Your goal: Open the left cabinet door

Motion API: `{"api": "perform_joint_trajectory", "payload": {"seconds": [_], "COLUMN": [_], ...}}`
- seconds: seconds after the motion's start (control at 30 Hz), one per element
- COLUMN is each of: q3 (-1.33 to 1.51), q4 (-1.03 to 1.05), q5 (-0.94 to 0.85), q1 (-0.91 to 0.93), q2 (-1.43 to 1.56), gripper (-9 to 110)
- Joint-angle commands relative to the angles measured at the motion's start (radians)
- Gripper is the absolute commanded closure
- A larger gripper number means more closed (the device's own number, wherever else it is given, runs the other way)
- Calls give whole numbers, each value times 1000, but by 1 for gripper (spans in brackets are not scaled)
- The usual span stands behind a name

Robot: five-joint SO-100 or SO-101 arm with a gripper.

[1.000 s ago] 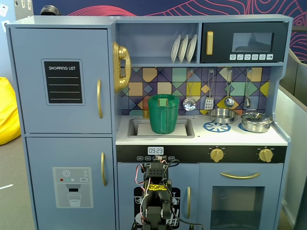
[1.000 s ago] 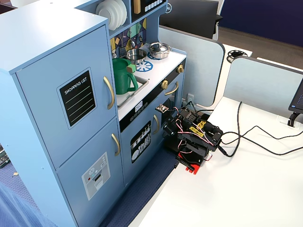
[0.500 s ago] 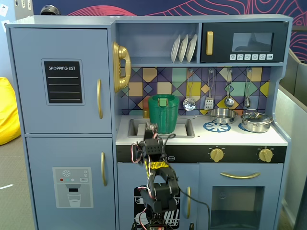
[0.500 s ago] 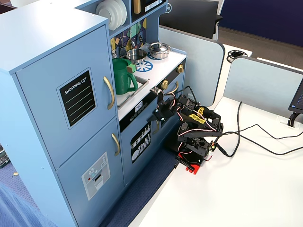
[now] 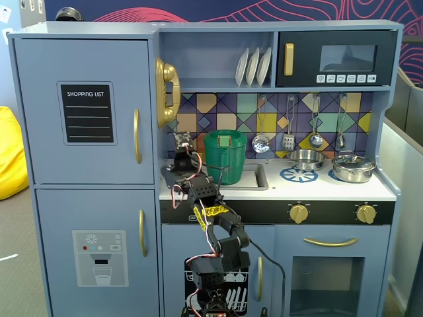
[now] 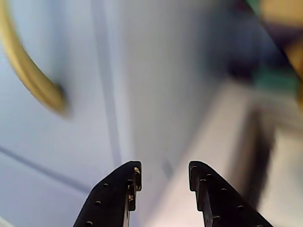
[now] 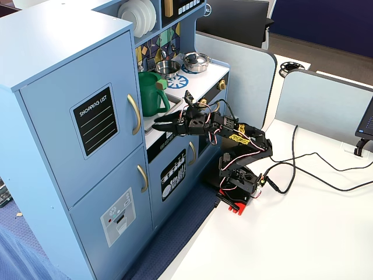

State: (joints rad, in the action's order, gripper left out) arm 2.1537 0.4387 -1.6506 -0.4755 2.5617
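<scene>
Blue-grey and shut flat against the fridge column, the left cabinet door [image 5: 84, 111] sits at the upper left in a fixed view, with its black chalkboard panel [image 5: 86, 113] reading SHOPPING LIST and its curved gold handle [image 5: 137, 136] running vertically near the door's right edge. I see the same door [image 7: 87, 116] angled in another fixed view, handle [image 7: 134, 114] facing the arm. Below it is the lower door [image 5: 98, 251] with the grey dispenser panel [image 5: 100, 248]. My arm [image 5: 215, 231] rises from its base at the bottom of the frame and leans up and left, so the jaws [image 5: 174, 168] hang in front of the white counter [image 5: 330, 188] edge, to the right of the handle and apart from it. From the side, the jaws [image 7: 160, 125] point toward the fridge column, below and right of the handle, with the green pitcher [image 7: 151, 93] in the sink just behind them. Through the wrist view I can see the two black fingertips [image 6: 113, 198] spread with a clear gap, holding nothing; the gripper [image 6: 163, 175] faces blurred blue-grey panel, and the lower end of the gold handle [image 6: 33, 78] curves in at the upper left, off to the side of the gap. The arm's base [image 7: 236, 195] is clamped on the white bench [image 7: 303, 233] edge, cables trailing right.
</scene>
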Motion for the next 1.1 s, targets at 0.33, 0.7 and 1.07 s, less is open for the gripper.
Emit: {"api": "perform_joint_trajectory", "payload": {"seconds": [0.33, 0.7, 1.07], "q3": [-253, -341, -342], "q4": [-146, -224, -272], "q5": [-140, -181, -155], "q1": [-189, -264, -224], "q2": [-86, -224, -275], "gripper": [93, 91, 91]}}
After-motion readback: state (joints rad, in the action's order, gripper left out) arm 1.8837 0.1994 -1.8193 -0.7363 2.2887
